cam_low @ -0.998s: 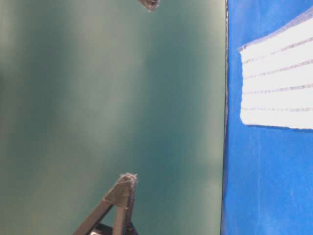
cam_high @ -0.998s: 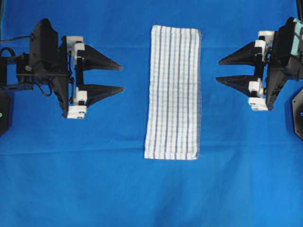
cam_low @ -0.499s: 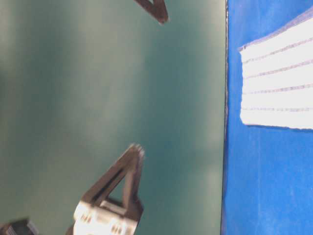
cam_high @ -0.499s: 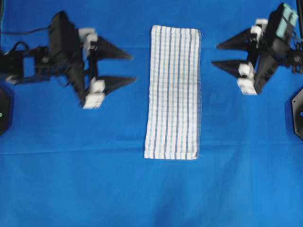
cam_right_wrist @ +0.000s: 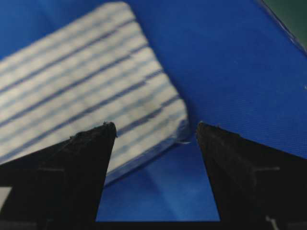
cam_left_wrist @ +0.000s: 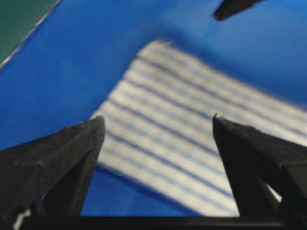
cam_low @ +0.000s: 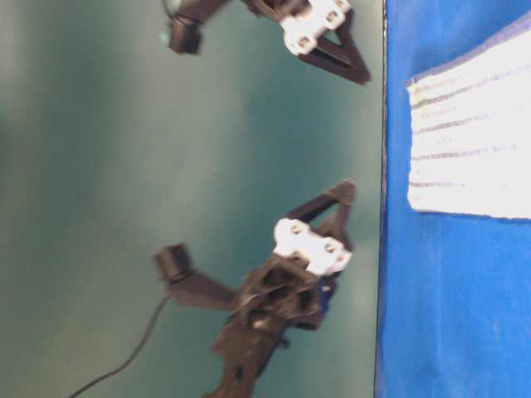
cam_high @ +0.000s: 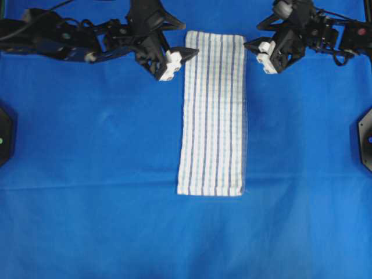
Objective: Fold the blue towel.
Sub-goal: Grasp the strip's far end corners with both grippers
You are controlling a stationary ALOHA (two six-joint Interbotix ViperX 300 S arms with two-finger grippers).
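Note:
The blue towel [cam_high: 213,113] lies flat as a long narrow strip, white with thin blue stripes, running from far to near down the middle of the blue table cloth. My left gripper [cam_high: 187,40] hovers at its far left corner, open, with the towel's striped end [cam_left_wrist: 192,124] showing between the fingers and nothing held. My right gripper [cam_high: 254,36] hovers at the far right corner, open as well. In the right wrist view that corner [cam_right_wrist: 184,129] sits just ahead of the gap [cam_right_wrist: 156,125] between my fingers. The left wrist view also catches a right fingertip [cam_left_wrist: 235,7] across the towel.
The plain blue table cloth [cam_high: 104,221] covers the whole table. Black mounts sit at the left edge [cam_high: 4,136] and right edge [cam_high: 366,139]. A green backdrop [cam_low: 99,166] lies beyond the table's far edge [cam_left_wrist: 29,33].
Both arms have swung from the sides toward the towel's far end and now point at its two far corners. Both pairs of jaws have spread wider.

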